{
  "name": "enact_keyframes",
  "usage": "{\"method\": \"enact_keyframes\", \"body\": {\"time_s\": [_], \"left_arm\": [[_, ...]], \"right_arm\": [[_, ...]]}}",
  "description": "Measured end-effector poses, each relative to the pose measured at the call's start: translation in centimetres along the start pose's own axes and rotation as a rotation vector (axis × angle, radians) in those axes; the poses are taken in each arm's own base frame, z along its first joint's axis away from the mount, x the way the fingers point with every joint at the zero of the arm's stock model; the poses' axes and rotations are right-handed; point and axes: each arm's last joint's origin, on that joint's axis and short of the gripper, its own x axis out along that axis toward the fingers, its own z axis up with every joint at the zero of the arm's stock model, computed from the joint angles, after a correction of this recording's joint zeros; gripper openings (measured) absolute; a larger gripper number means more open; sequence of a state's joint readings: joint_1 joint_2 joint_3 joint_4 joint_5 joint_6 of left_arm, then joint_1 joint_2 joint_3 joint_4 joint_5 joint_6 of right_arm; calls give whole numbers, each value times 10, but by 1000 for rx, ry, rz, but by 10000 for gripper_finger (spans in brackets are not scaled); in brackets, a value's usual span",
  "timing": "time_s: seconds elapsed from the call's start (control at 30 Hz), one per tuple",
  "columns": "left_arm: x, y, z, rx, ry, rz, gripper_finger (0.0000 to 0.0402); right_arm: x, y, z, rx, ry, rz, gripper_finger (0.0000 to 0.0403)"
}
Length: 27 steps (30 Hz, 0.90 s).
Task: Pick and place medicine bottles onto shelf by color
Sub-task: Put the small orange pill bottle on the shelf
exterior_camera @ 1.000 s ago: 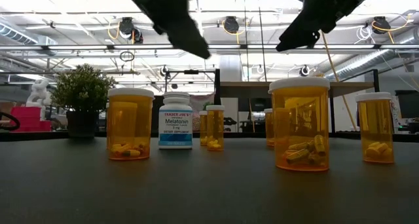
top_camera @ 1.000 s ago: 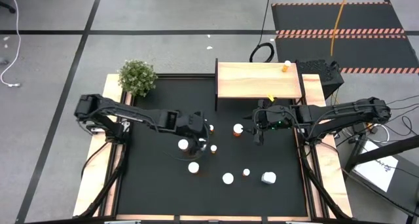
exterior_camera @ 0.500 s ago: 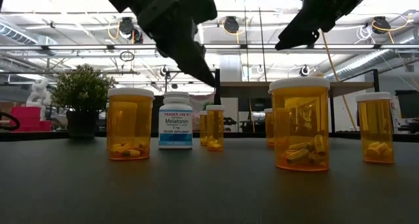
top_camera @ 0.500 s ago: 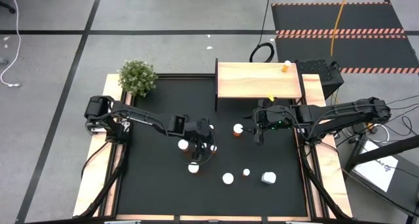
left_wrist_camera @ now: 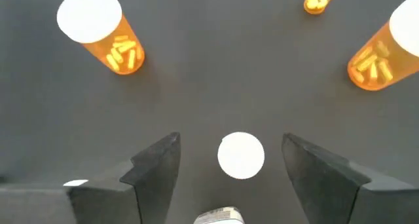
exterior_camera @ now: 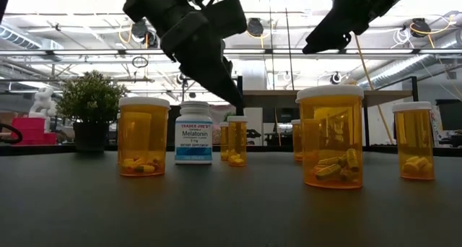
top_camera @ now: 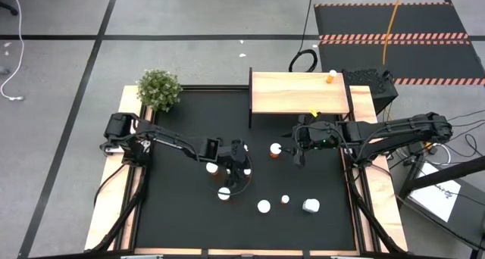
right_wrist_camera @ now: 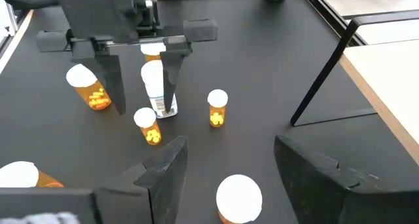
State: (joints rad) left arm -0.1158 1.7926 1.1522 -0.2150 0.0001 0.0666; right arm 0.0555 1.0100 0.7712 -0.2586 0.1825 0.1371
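My left gripper (left_wrist_camera: 230, 140) is open over the middle of the black mat (top_camera: 182, 213). Its fingers stand on either side of a small orange medicine bottle (right_wrist_camera: 154, 86) with a white cap (left_wrist_camera: 241, 156), with a gap on each side. The bottle stands upright on the mat. My right gripper (right_wrist_camera: 229, 165) hangs open above the mat, over an orange white-capped bottle (top_camera: 275, 148) that it does not touch. Several other orange bottles stand on the mat (top_camera: 224, 194) (top_camera: 263, 206) (top_camera: 285, 200). On the far right corner of the light-wood shelf (top_camera: 299, 92) stands one orange bottle (top_camera: 331, 78).
A green potted plant (top_camera: 159, 88) stands at the mat's far left corner. A pale bottle (top_camera: 310, 206) sits near the front right. A white-capped bottle (top_camera: 212, 166) stands close by my left gripper. The shelf's dark leg (right_wrist_camera: 321, 73) rises near my right gripper.
My left gripper has come down and gone toward the table's right and near edges; its fingers now straddle a small orange bottle. The bottles have stayed where they were.
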Motion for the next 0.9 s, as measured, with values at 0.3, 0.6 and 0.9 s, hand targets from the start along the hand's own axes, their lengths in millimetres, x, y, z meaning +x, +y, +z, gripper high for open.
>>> {"method": "enact_keyframes", "body": {"time_s": [0.3, 0.6, 0.9], "left_arm": [[10, 0, -4, 7, 19, -2, 255], [13, 0, -7, 26, 41, -4, 255], [16, -1, -9, 44, 48, -5, 255]], "right_arm": [[0, 0, 0, 0, -1, 0, 224], [0, 0, 0, 0, -1, -1, 224], [0, 0, 0, 0, -1, -1, 224]]}}
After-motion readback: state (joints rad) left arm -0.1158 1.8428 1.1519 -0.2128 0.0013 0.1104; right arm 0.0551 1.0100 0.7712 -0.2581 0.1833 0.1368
